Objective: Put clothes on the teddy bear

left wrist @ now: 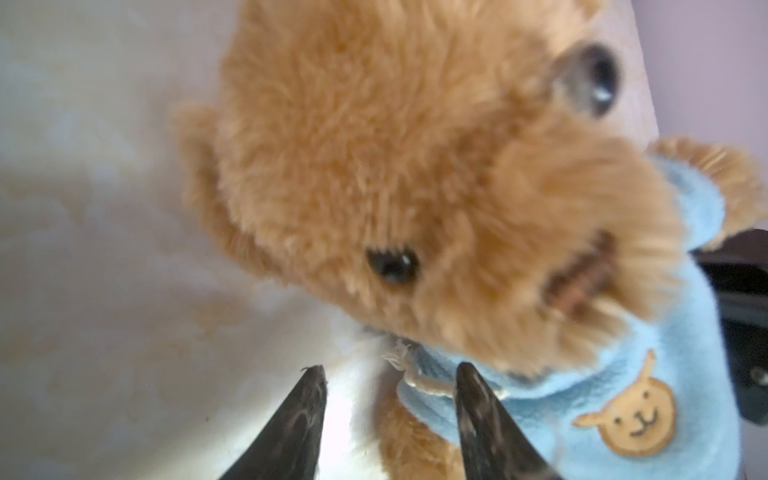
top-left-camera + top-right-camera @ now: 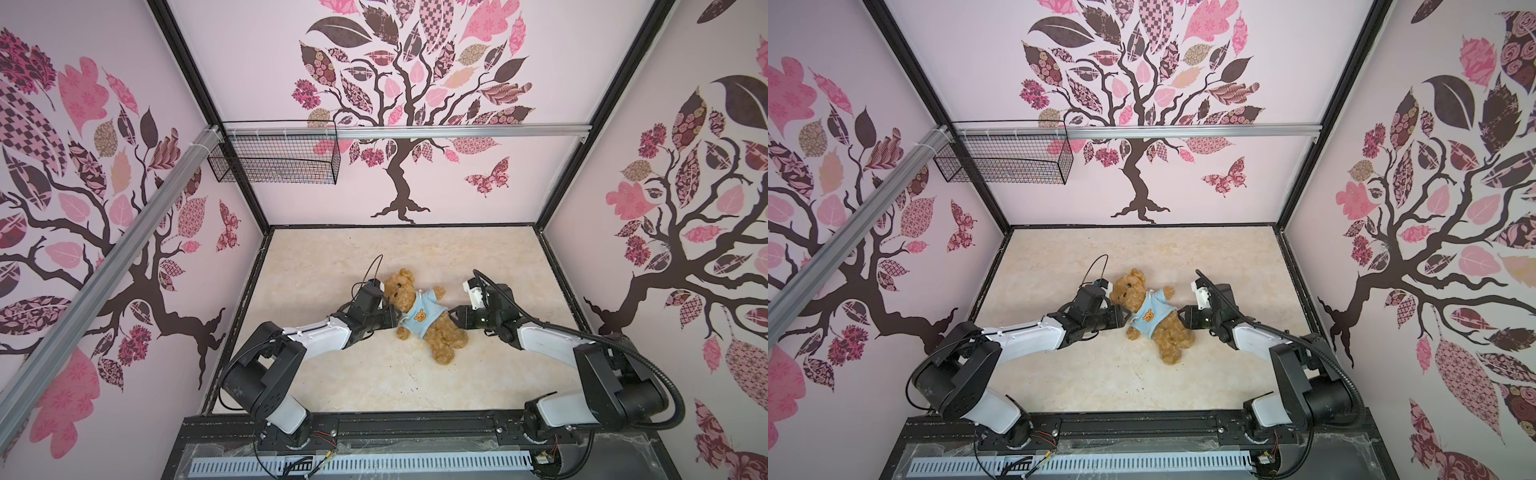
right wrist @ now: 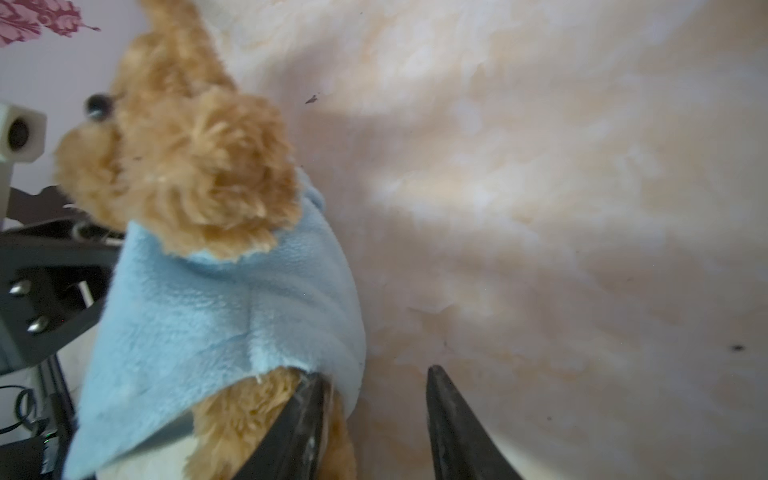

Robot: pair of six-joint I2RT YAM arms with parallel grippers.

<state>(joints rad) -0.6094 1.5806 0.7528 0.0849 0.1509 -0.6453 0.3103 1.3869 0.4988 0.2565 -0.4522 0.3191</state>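
My left gripper (image 1: pixel 390 368), jaws spread, straddles the collar cord (image 1: pixel 419 384) of the light-blue shirt (image 1: pixel 561 374). My right gripper (image 3: pixel 374 372), also spread, noses its hem (image 3: pixel 249 361). I flank the teddy bear (image 2: pixel 401 286) so I can tug the shirt straight.

**Layout: bear mid-table, one arm on each side**

Teddy bear (image 2: pixel 436 337) lies near the middle of the table (image 2: pixel 332 382), head toward the back left, legs toward the front right. Shirt (image 2: pixel 419 319) sits on its torso. Left gripper (image 2: pixel 397 317) is just left of its shoulder, right gripper (image 2: pixel 452 317) just right of its hip. Wire basket (image 2: pixel 274 160) hangs behind, back left, above the table.
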